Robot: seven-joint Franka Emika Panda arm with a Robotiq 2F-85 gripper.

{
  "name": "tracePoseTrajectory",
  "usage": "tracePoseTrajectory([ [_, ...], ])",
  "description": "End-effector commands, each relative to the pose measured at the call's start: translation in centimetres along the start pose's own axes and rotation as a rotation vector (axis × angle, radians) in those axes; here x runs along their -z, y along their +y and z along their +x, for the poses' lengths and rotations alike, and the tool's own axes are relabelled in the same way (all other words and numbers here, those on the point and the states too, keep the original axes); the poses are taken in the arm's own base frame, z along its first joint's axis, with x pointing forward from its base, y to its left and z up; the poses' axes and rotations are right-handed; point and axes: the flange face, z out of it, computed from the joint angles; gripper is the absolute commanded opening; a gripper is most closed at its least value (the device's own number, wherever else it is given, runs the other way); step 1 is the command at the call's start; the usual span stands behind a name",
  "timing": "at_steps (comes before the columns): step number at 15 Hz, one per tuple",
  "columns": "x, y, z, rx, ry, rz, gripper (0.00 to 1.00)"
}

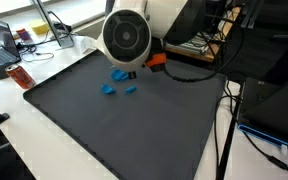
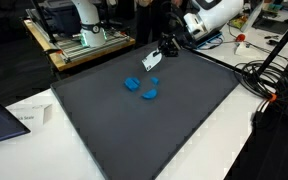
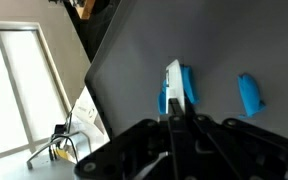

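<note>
gripper [image 3: 174, 122] jaws fully closed, black fingers pressed together, nothing wide between them. Nearest blue piece [image 3: 179, 90] sits right at the fingertips in the wrist view: elongated, soft dough-like look, bright blue behind a separate white blade held in the gripper. Can't tell if the blade is touching the blue piece. In an exterior view the flat white blade is in the jaws, directly under the gripper [image 2: 160, 52] near the far edge of the mat. The other angle has it [image 1: 119, 73] tucked just below the arm's big round white joint [image 1: 126, 38], partly hidden. Second blue piece [image 3: 249, 95] is off to the side in the wrist view, oblong, same soft dough-like material, lying flat and apart from the first. Exterior views show three blue pieces further in on the mat, a chunkier one [image 2: 132, 84] and two flatter ones [image 2: 151, 95], near each other but not touching, all clear of the gripper. Mat [image 2: 184, 125] is dark grey, matte, flat, rectangular, lying on a white bench [image 2: 46, 112]. Orange part [image 1: 156, 60] just behind the joint. Black cables [image 2: 259, 75] looped off the mat's edge.
</note>
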Motion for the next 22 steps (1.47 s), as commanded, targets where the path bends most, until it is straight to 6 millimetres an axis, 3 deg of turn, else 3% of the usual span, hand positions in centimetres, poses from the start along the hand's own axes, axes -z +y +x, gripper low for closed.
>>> tracePoseTrajectory([
  [1,-0.3,-1.8,0.6,-0.051,0.000,-0.066,0.01],
  [11,-2.2,-4.0,1.5,-0.108,0.008,-0.137,0.01],
  [22,1.9,-2.3,1.2,-0.006,0.085,0.072,0.01],
])
